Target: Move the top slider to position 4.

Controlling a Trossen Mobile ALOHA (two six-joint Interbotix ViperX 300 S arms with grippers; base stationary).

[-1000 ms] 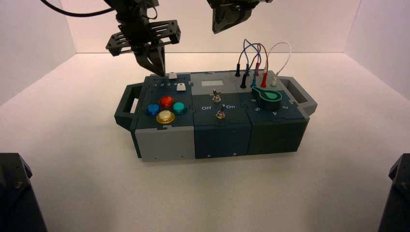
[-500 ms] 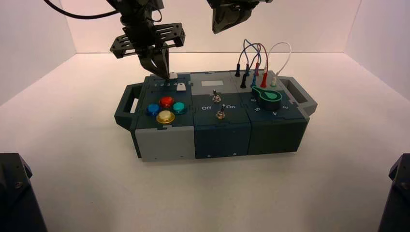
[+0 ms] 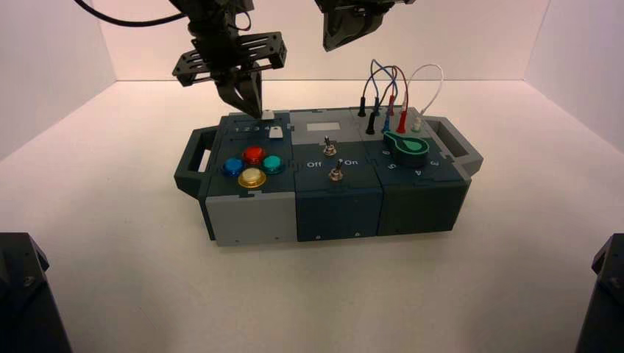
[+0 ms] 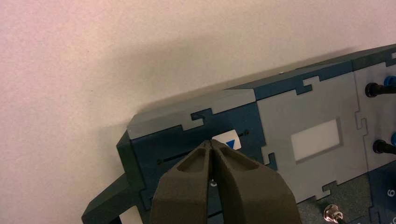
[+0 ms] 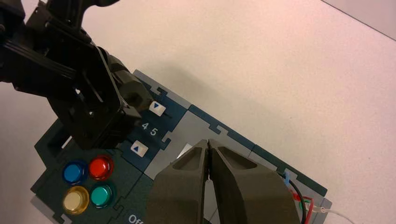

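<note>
**Inspector:** Report the step in hand.

**Operator:** I have the left gripper point(image 3: 249, 103) over the box's point(image 3: 250, 217) back-left corner, fingers pressed together with nothing between them, tips just beside the top slider point(image 4: 229, 143). That white knob sits on its dark track in the rear row, above the lower slider point(image 5: 138, 149) and the four round buttons point(image 3: 252, 165). In the right wrist view the printed row shows 4 point(image 5: 144, 126) and 5, and the knob appears to stand nearer the 4 than the 5. I judge this the nudging stage, not finished.

**Inspector:** What does the next move call for?

**Operator:** A short, light push along the track, on toward the 4, closed tips against the knob's side. Too much force would overshoot.

**Inspector:** The other arm?

**Operator:** The right gripper point(image 5: 208, 145) hangs parked above the box's middle, fingers together, empty.

**Inspector:** Any difference from half a second ago?

**Operator:** The left gripper has shifted slightly rightward along the slider row. The knob looks nudged a little the same way; I cannot confirm it.
</note>
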